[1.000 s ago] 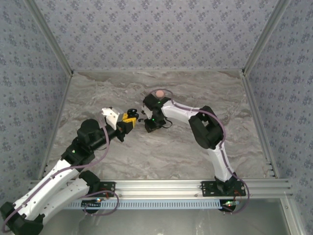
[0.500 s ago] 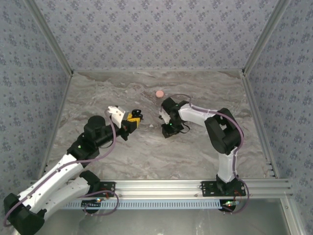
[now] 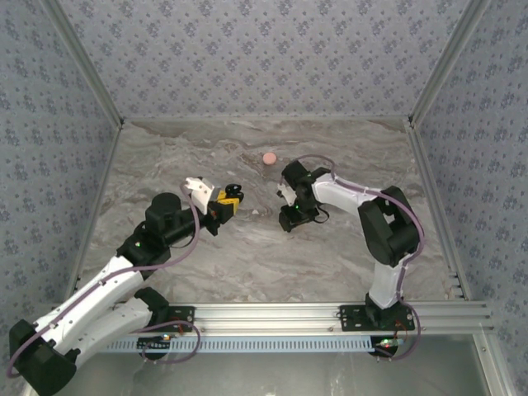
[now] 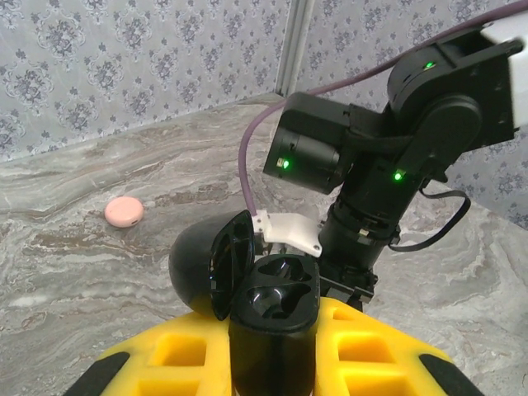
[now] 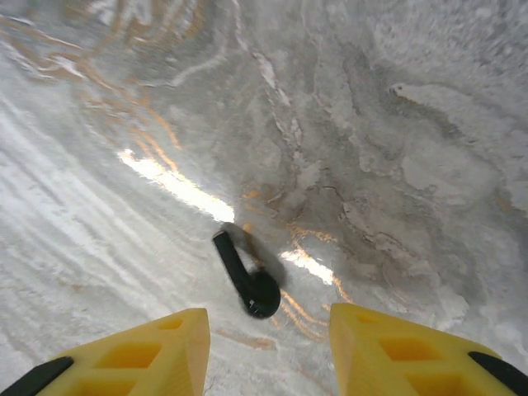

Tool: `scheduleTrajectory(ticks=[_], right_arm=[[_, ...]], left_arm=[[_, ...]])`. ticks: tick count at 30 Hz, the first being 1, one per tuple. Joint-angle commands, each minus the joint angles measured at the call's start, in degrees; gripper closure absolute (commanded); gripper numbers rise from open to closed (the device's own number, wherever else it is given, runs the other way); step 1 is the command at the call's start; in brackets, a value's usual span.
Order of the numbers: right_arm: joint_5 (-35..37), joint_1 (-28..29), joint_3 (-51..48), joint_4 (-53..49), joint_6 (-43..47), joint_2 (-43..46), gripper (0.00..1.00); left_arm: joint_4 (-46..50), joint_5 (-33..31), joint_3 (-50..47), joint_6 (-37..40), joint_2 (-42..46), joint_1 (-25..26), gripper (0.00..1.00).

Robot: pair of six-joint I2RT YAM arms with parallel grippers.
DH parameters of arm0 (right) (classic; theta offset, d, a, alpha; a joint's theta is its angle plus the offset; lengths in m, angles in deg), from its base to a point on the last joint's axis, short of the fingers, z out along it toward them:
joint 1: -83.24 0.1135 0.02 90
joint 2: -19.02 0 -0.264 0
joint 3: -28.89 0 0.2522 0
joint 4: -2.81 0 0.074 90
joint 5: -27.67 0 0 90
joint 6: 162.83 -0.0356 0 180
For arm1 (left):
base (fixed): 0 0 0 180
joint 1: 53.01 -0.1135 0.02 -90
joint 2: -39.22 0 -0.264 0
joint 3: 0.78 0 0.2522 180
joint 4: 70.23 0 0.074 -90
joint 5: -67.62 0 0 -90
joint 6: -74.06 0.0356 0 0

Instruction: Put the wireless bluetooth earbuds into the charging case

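Left claw (image 4: pixel 276 342) is clamped on the case (image 4: pixel 274 301), holding it upright off the bench (image 4: pixel 66 272) with the lid (image 4: pixel 210 264) swung open to one side. That turns the wells up and toward the other arm, a steady, presented target rather than something that could skid on the marble. Whether a well is already filled I cannot tell; it is all black in there.

Right claw (image 5: pixel 266 326) hangs low over the bench with its yellow fingers (image 5: pixel 157 346) spread and nothing between them. One earbud (image 5: pixel 246 280) lies flat on the bench just ahead of the gap, bulb nearer, stem pointing away. I judge the spread is meant for straddling that bud. A pink disc (image 4: pixel 124 212) sits well apart, toward the back wall, out of the way.
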Motion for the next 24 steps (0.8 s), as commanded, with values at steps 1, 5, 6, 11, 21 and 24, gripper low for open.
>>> scheduleTrajectory(ticks=[1, 5, 6, 11, 21, 24], right_arm=[[-1.8, 1.2, 0.0, -2.5, 0.4, 3.6, 0.55], [-5.7, 2.7, 0.3, -3.8, 1.7, 3.6, 0.61], [-6.1, 3.0, 0.3, -3.9, 1.9, 3.3, 0.64], [-5.6, 4.0, -0.1, -3.2, 1.0, 0.8, 0.77], [-1.6, 4.2, -0.6, -1.5, -1.3, -3.8, 0.86], [0.3, 4.2, -0.5, -1.6, -1.9, -4.2, 0.86]], left_arm=[[-2.1, 0.9, 1.2, -0.5, 0.2, -0.2, 0.85], [-2.1, 0.9, 1.2, -0.6, 0.3, -0.2, 0.85], [-2.1, 0.9, 1.2, -0.6, 0.2, -0.2, 0.85], [-2.3, 1.0, 1.3, -0.9, 0.3, -0.2, 0.85], [-1.6, 0.9, 1.6, -1.1, 0.1, -0.2, 0.85], [-1.6, 0.8, 1.7, -1.1, 0.0, -0.2, 0.85]])
